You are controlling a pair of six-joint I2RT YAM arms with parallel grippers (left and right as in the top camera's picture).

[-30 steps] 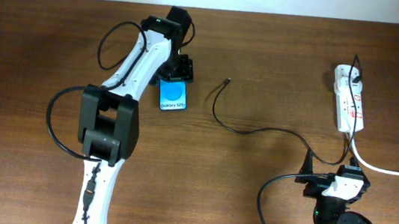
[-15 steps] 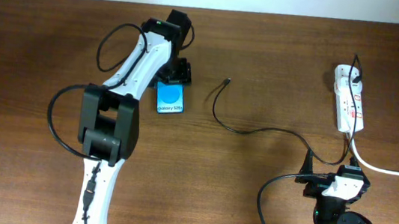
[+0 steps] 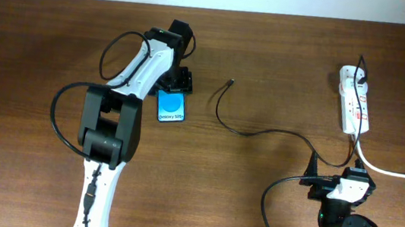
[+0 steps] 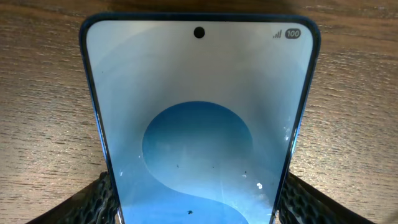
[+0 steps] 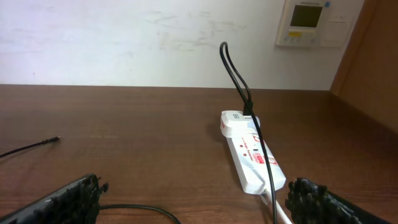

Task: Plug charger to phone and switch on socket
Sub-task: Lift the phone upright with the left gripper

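The phone [image 3: 172, 107] lies on the table with its blue screen up, and fills the left wrist view [image 4: 199, 118]. My left gripper [image 3: 176, 84] is shut on the phone's middle, a finger on each long edge [image 4: 198, 208]. The charger [image 3: 227, 112], a thin black cable, runs from the socket [image 3: 353, 98] across the table; its free plug [image 3: 230, 81] lies right of the phone, apart from it. The socket also shows in the right wrist view [image 5: 252, 152], with the cable tip at the left edge [image 5: 55, 140]. My right gripper [image 5: 199, 202] is open and empty near the front edge.
The thick white cord [image 3: 391, 172] leaves the socket toward the right edge. A wall with a white control panel [image 5: 309, 22] stands behind the table.
My left gripper has pulled the phone toward the front of the table, a short way, and turned it slightly. The right arm and the cable have not moved.
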